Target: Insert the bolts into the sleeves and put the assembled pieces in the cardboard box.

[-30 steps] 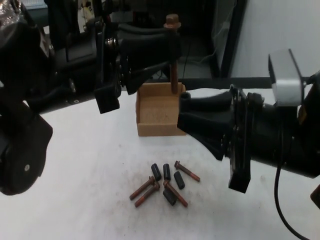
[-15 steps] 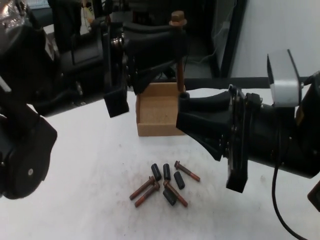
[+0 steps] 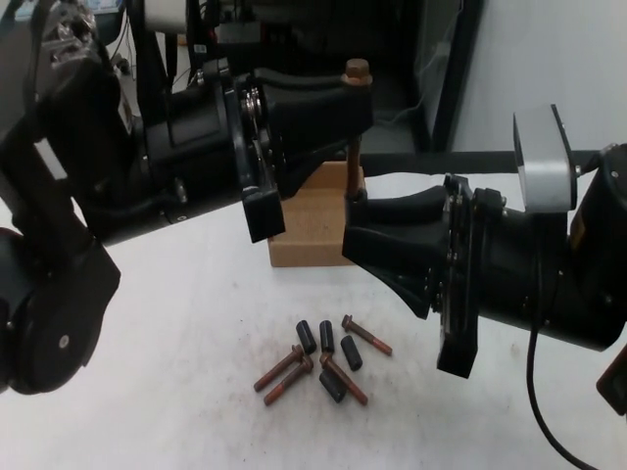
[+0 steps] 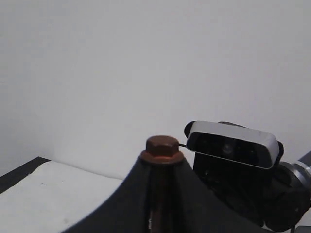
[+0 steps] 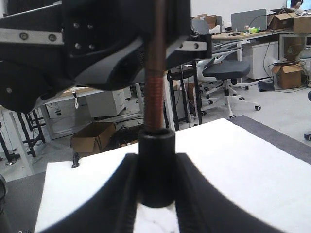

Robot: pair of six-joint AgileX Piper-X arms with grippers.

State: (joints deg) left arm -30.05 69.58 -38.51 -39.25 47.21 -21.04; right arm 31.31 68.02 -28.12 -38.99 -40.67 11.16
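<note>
My left gripper (image 3: 349,106) is shut on a rusty bolt (image 3: 354,147) and holds it upright, hexagonal head (image 4: 163,147) on top. My right gripper (image 3: 364,213) is shut on a black sleeve (image 5: 156,165), held upright just below. The bolt's threaded shaft (image 5: 156,77) meets the sleeve's top opening; how deep it goes is hidden. Both appear over the far right corner of the cardboard box (image 3: 306,235), which the left arm partly hides. Loose bolts (image 3: 282,368) and sleeves (image 3: 327,337) lie in a cluster on the white table in front.
The white table (image 3: 176,392) has free room left and right of the cluster. The right arm's wrist camera (image 4: 233,148) sits close behind the held bolt. Dark equipment stands behind the bench.
My left arm has moved right and forward with the bolt, bringing its shaft over the sleeve. It now covers more of the box. The right gripper has barely shifted.
</note>
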